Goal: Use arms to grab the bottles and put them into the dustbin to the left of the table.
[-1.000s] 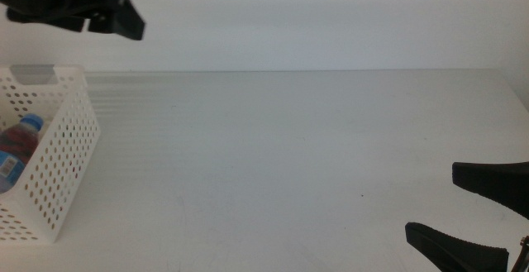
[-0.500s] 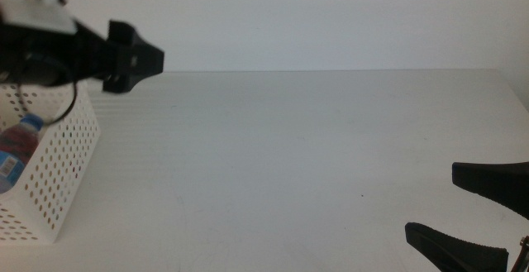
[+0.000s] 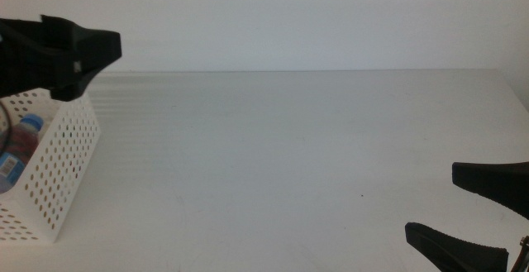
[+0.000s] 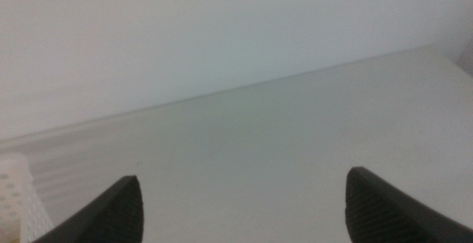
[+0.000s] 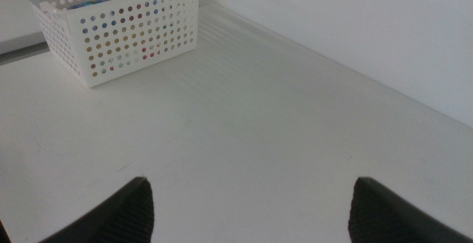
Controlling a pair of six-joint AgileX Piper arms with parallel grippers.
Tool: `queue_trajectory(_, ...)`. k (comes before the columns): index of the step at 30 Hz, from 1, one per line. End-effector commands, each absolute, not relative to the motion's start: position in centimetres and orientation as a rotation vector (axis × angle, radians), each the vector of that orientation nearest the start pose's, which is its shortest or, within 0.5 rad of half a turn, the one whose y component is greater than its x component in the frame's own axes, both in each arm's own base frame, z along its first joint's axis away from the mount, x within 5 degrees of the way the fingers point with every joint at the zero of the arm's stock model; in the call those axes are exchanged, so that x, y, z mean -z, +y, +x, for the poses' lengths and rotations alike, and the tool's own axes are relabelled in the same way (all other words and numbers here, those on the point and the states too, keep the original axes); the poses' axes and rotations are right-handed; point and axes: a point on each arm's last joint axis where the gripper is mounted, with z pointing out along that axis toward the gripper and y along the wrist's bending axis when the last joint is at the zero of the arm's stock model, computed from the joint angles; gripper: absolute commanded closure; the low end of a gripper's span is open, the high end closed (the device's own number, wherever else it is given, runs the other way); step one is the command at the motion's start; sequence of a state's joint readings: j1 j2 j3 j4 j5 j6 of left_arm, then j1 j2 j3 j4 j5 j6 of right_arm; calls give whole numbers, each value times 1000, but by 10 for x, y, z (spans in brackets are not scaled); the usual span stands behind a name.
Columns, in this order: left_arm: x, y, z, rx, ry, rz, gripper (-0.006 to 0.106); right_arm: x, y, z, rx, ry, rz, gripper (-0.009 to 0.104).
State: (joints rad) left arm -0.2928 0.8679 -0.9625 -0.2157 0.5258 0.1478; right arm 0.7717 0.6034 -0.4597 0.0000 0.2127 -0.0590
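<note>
The table (image 3: 289,156) presents a wide bare surface from the dustbin on the left to the right edge, which slants in at the far right corner. Its far edge runs straight against a plain white wall (image 3: 314,20).

The dustbin (image 3: 58,173) stands at the left edge of the table, cut off by the frame on its left side. One perforated white wall faces the open tabletop. In the right wrist view the dustbin (image 5: 118,32) sits at the far end of the table with coloured shapes showing through its holes.

Count inside the dustbin in the middle view: one blue-capped water bottle (image 3: 25,131) lying tilted, with a red shape (image 3: 18,150) just beside it that cannot be identified with certainty. A third item cannot be made out.

The left gripper (image 3: 78,49) hangs above the far right corner of the dustbin, clear of its rim. Its jaws stand wide apart in the left wrist view (image 4: 244,206), holding nothing.

The right gripper (image 3: 463,214) waits at the near right of the table, jaws apart and empty, confirmed in the right wrist view (image 5: 251,213).
</note>
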Motion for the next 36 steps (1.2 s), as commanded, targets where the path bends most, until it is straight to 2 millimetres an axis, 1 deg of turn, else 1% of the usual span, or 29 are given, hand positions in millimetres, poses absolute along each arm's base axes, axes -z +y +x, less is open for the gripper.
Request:
queue_trajectory(1,-420,-57,157,348,1766,272,10,-315,91,93,-514,1611,-722,13)
queue_trajectory(5,-424,-55,151,350,1744,270,10,-315,91,93,-514,1611,-722,13)
queue_trajectory(9,-424,-54,152,327,1739,273,10,-315,91,93,-514,1611,-722,13)
queue_trajectory(13,-428,-49,148,304,1682,231,10,-315,91,93,-514,1611,-722,13)
queue_trajectory(17,-421,-45,140,309,1621,190,10,-315,91,93,-514,1611,-722,13)
queue_trajectory(20,-415,-44,138,311,1626,188,10,-315,91,93,-514,1611,-722,13)
queue_trajectory(31,-417,-43,133,312,1619,188,10,-315,91,93,-514,1611,-722,13)
queue_trajectory(34,-417,-36,136,269,1624,146,10,-318,91,99,-504,1586,-676,13)
queue_trajectory(36,-417,-30,137,241,1625,114,10,-322,84,106,-490,1569,-576,13)
